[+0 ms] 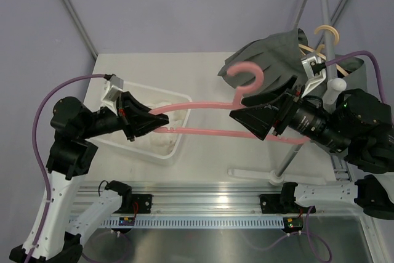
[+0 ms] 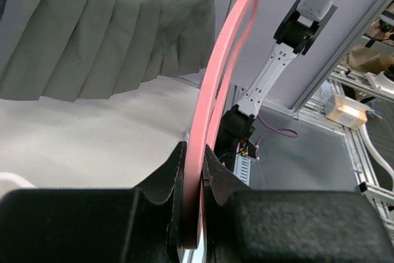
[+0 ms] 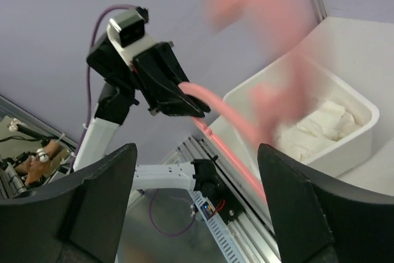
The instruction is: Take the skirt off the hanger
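**Technician:** How is the present step to be carried out well?

**Reference:** The left hand (image 1: 130,122) is to be treated as the anchor. Its fingers (image 2: 163,177) are clamped on one end of the pink hanger (image 1: 212,103). That clamp should be held firm and level so that the bar is not allowed to twist. The skirt (image 1: 271,60) is already off the pink hanger, so no cloth is left to be drawn off by the right hand (image 1: 241,117). A slow movement of the bare hanger is advised, since a snatch could swing the hook into the pole (image 1: 324,10).

**Technician:** What is held by each hand?

**Reference:** The left hand is closed tightly on the hanger bar, and nothing else is touched by it. The right hand is spread wide. The hanger is seen, blurred, passing between its fingers (image 3: 92,195). No contact can be made out, so nothing is gripped there.

**Technician:** Where is the skirt located?

**Reference:** The grey pleated skirt is found at the far right of the surface (image 1: 203,72). It is bunched against the upright pole, beside a wooden hanger (image 1: 326,31) and behind the pink hook. It is not fastened to the pink hanger. A white bin (image 1: 148,90) holding white cloth is placed under the hanger's left end.
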You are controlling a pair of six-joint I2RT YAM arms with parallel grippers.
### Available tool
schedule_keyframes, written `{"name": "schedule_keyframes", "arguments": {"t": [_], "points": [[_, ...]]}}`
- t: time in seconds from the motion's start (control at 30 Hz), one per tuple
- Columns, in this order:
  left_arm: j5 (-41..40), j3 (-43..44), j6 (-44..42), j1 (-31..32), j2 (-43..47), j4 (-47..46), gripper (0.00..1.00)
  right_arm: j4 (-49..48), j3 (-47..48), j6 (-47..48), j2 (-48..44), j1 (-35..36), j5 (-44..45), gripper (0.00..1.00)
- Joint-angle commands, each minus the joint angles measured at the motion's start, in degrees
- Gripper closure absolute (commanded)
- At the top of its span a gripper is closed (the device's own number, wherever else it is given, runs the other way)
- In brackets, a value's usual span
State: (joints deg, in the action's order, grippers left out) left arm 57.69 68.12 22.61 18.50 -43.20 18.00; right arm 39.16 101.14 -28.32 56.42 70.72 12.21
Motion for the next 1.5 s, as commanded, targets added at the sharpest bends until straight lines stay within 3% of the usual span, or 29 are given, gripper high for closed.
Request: {"name": "schedule_keyframes", "arguments": {"t": [0.0,0.27,0.37,0.43,0.47,0.5,0.53,0.57,1.03,1.33,1.47], "points": [[-8.6,4.5,-3.6,-0.6,1.5,6.2,1.0,2.9,-1.6,-0.5,-0.4,1.1,1.2,0.11],[-10.8,10.6,-2.8,-0.6,4.5,10.0,1.0,7.6,-5.9,-1.7,-3.2,1.2,3.8,0.0],[-10.3,11.9,-2.1,-0.7,4.5,9.9,1.0,7.9,-6.7,-1.7,-3.5,1.2,1.8,0.03],[-9.3,12.3,-1.9,-0.6,3.7,9.3,1.0,7.5,-7.2,-1.6,-2.9,1.2,-2.2,0.13],[-9.0,11.9,-1.3,-0.7,3.6,8.6,1.0,7.3,-7.4,-1.5,-2.6,1.2,-3.8,0.22],[-8.7,11.7,-1.2,-0.6,3.3,7.5,1.0,7.0,-7.7,-1.4,-1.7,1.2,-5.7,0.59],[-8.2,11.5,-1.0,-0.7,2.8,6.9,1.0,7.0,-8.7,-1.7,-1.2,1.3,-8.3,0.87],[-8.0,11.0,-0.6,-0.7,2.4,6.3,1.0,7.2,-9.3,-2.1,-0.3,1.3,-8.9,1.0],[-7.0,8.8,3.0,-0.7,-5.0,-6.2,1.0,-5.8,-37.2,-11.1,-6.2,3.7,-14.1,1.0],[-5.5,12.8,10.0,-0.5,-10.8,-19.9,1.0,-8.7,-41.5,-11.6,-1.2,9.9,-12.6,1.0],[-6.3,16.1,11.1,1.6,-13.7,-20.2,1.0,-12.8,-42.7,-12.1,0.4,10.8,-12.6,1.0]]}}
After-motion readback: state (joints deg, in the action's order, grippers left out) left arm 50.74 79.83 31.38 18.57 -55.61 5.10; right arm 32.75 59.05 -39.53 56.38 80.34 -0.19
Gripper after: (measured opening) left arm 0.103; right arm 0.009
